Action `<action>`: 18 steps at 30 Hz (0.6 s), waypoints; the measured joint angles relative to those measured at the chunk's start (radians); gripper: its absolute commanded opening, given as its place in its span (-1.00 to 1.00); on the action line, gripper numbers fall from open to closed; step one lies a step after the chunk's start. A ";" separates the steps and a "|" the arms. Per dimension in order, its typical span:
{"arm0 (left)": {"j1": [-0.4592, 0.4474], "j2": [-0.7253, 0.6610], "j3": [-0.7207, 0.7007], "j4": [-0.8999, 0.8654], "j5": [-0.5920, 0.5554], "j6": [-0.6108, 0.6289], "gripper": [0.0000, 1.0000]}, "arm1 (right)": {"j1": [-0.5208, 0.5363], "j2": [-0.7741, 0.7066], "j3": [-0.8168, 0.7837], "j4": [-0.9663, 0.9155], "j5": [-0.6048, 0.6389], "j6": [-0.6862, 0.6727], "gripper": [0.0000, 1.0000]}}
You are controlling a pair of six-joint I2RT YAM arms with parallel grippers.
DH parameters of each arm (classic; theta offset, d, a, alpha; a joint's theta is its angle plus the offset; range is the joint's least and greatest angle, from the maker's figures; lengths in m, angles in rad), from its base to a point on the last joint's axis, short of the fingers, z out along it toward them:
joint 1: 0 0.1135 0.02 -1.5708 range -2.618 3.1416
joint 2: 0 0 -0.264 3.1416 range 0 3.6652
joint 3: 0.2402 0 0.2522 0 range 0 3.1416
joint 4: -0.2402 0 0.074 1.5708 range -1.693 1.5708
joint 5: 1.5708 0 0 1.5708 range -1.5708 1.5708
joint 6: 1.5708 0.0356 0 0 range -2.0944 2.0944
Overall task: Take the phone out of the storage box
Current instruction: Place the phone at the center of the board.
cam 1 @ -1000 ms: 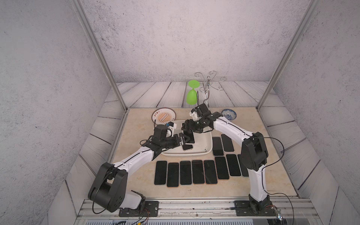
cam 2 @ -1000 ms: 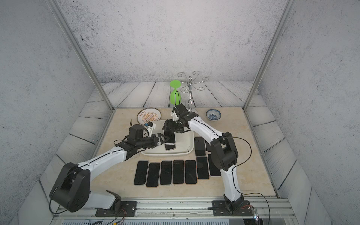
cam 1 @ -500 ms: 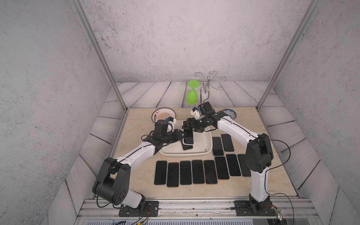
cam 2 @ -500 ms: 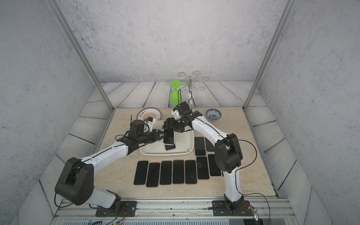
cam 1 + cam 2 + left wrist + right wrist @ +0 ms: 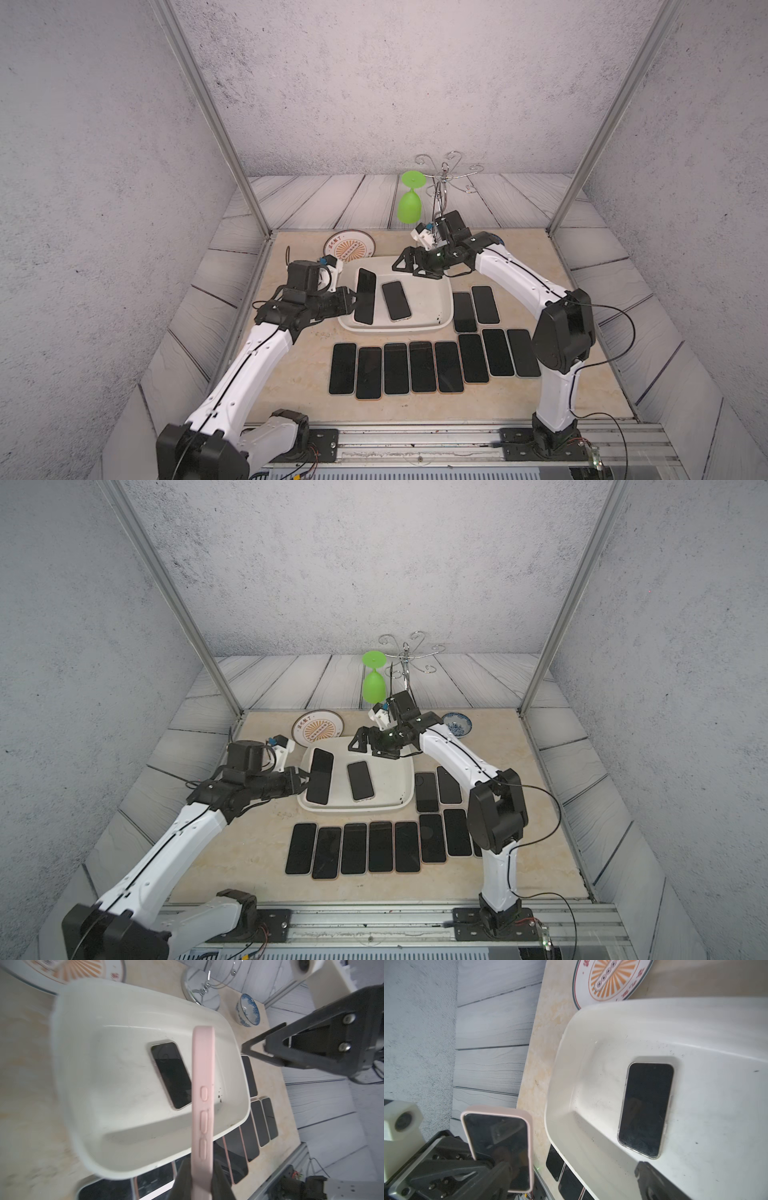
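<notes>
Left gripper (image 5: 353, 303) is clamped on the left long edge of the dark-screened phone in a pale pink rubbery case (image 5: 365, 296), just left of frame centre, raised above the shallow white plastic storage box (image 5: 395, 330)'s left side. I'd lift higher, then swing left over the rim slowly, since a side-edge grip can pivot. Right gripper (image 5: 409, 268), jaws wide apart and empty, hovers at the box's upper rim. 1 more dark phone (image 5: 396, 300) lies flat inside.
</notes>
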 measured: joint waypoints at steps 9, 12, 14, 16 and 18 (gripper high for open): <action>0.000 0.011 0.034 -0.335 -0.258 0.055 -1.00 | -0.018 -0.053 -0.097 0.035 -0.099 -0.024 0.99; -0.001 0.051 0.027 -0.375 -0.325 0.026 -1.00 | -0.013 -0.053 -0.126 0.041 -0.132 -0.026 0.99; -0.001 0.043 -0.005 -0.380 -0.360 -0.006 -1.00 | -0.013 -0.053 -0.135 0.050 -0.153 -0.030 0.99; -0.002 0.007 -0.063 -0.376 -0.386 -0.037 -1.00 | -0.013 -0.053 -0.137 0.055 -0.172 -0.034 0.99; -0.026 -0.050 -0.126 -0.386 -0.430 -0.072 -1.00 | -0.014 -0.053 -0.137 0.060 -0.191 -0.039 0.99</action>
